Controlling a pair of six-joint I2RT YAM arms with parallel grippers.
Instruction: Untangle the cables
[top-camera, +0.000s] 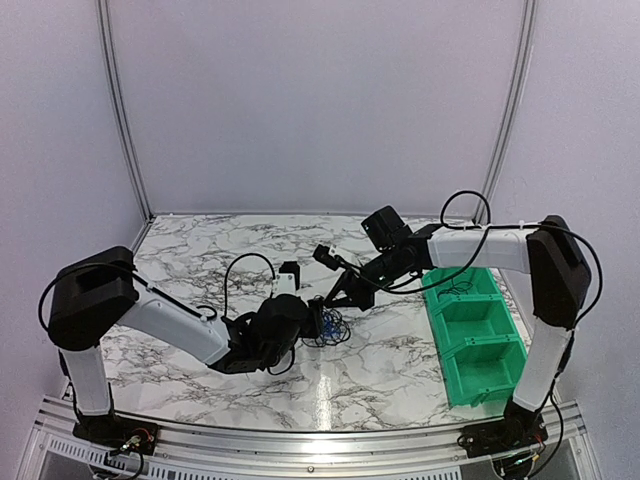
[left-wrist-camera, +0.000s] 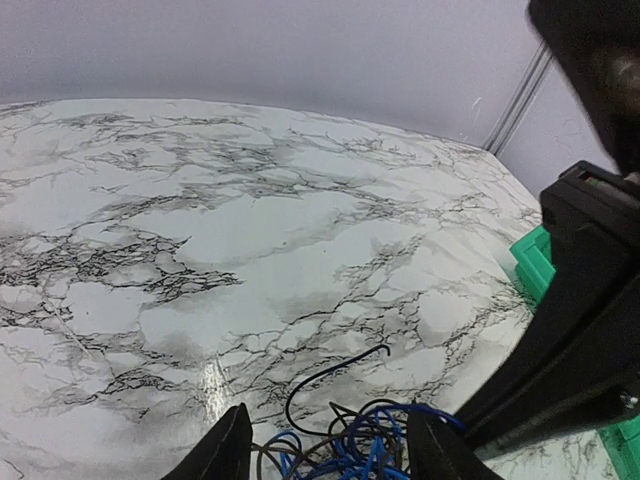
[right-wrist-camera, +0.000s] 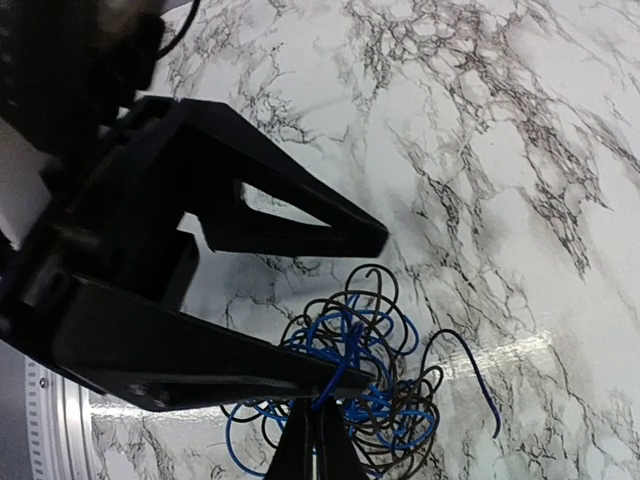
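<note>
Near the middle of the marble table (top-camera: 200, 250), in the top view, the cables (top-camera: 333, 327) lie as one small tangle of blue and black wires, between the two grippers. From the lower left of that frame the left gripper (top-camera: 318, 322) reaches the tangle; from the upper right the right gripper (top-camera: 338, 300) points down at it. Green bins (top-camera: 470, 340) stand at the right side of the table, apart from the wires.

At the bottom edge of the left wrist view the left gripper (left-wrist-camera: 330, 455) has its jaws apart, and the cables (left-wrist-camera: 372, 445) sit between them – one black end curls out over the marble. In the right wrist view the right gripper (right-wrist-camera: 315, 440) has its fingers pressed together, with the tips at the lower part of the cables (right-wrist-camera: 345, 335). A blue strand runs up from these tips – whether it is pinched, I cannot tell
</note>
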